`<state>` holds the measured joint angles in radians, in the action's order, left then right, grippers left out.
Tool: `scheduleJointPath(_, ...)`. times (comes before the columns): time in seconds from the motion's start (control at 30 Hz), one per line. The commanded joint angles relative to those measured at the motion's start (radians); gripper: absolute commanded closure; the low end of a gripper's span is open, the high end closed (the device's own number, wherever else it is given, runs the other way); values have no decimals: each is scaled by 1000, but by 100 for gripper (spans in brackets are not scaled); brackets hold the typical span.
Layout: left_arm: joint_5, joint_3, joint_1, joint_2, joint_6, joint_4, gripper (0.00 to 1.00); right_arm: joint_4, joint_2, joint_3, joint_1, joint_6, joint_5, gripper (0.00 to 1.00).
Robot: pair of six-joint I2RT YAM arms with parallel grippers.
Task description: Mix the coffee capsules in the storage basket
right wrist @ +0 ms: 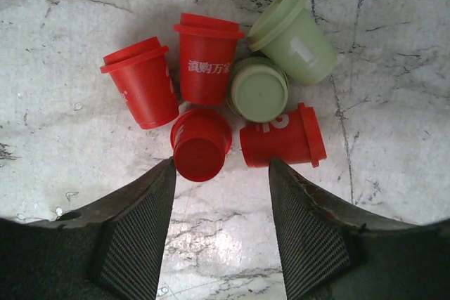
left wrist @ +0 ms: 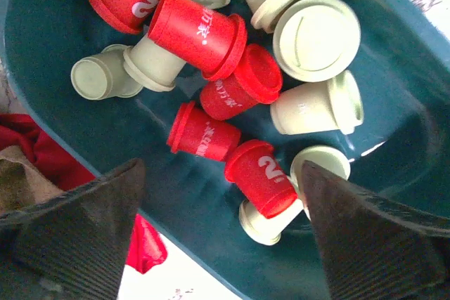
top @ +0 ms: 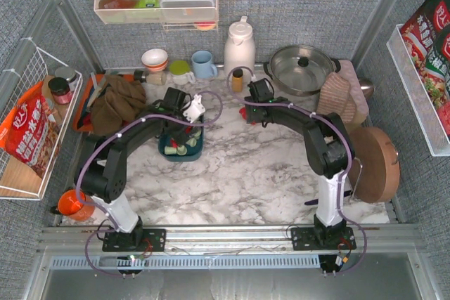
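Note:
The dark teal storage basket (top: 188,155) sits left of the table's centre. In the left wrist view its floor (left wrist: 49,40) holds several red capsules (left wrist: 199,27) and pale mint ones (left wrist: 316,38), lying mixed on their sides. My left gripper (top: 180,130) hangs open just above the basket, its jaws (left wrist: 221,170) wide apart and empty over a red capsule (left wrist: 261,178). My right gripper (top: 252,112) is open and empty (right wrist: 221,166) over the marble. Just ahead of it lies a loose cluster of red capsules (right wrist: 207,67) and two mint ones (right wrist: 259,90).
A brown cloth (top: 116,100) on an orange tray lies left of the basket. An amber bottle (top: 238,79), white thermos (top: 239,46), blue mug (top: 204,64), bowls and a lidded pot (top: 302,68) line the back. A round wooden board (top: 374,163) stands right; an orange cup (top: 70,203) near left.

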<state>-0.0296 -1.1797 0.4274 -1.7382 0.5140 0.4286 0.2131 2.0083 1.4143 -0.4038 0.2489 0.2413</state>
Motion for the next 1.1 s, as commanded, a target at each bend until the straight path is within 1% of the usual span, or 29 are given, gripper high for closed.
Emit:
scheduleJointPath(0.0,28,4,-2,26,-21,-9,1,-48,21,18,14,3,-85,41)
scheduleJointPath(0.17,9,30,-7,77,-38,-79,1,-53,48,45,16,-6,-97,45)
scheduleJointPath(0.33,-20,96,-13,164,-74,-222,1,-55,67,61,17,-7,-102,50)
scheduleJointPath(0.4,-19,123,-14,199,-97,-284,1,-53,77,68,16,-7,-103,53)
scheduleJointPath(0.47,-10,148,-13,235,-133,-355,1,-44,79,73,17,-8,-107,60)
scheduleJointPath(0.53,36,160,-14,260,-153,-394,1,-37,70,70,16,-5,-111,69)
scheduleJointPath(0.6,150,179,-14,289,-156,-429,1,-35,48,54,16,0,-122,79)
scheduleJointPath(0.63,177,200,-14,307,-170,-469,1,-36,32,44,17,3,-128,81)
scheduleJointPath(0.7,259,263,-14,349,-241,-598,1,-33,-8,20,15,7,-141,83)
scheduleJointPath(0.8,339,372,-14,397,-344,-827,1,-40,-98,-38,10,18,-175,88)
scheduleJointPath(0.87,418,439,-12,415,-363,-967,1,-72,-177,-94,4,39,-219,89)
scheduleJointPath(0.93,489,495,-6,422,-365,-1085,1,-130,-264,-163,-3,69,-286,89)
scheduleJointPath(1.0,546,545,3,421,-377,-1194,1,-223,-350,-236,-16,104,-366,89)
scheduleJointPath(1.07,577,582,18,416,-386,-1284,1,-309,-432,-304,-33,147,-431,89)
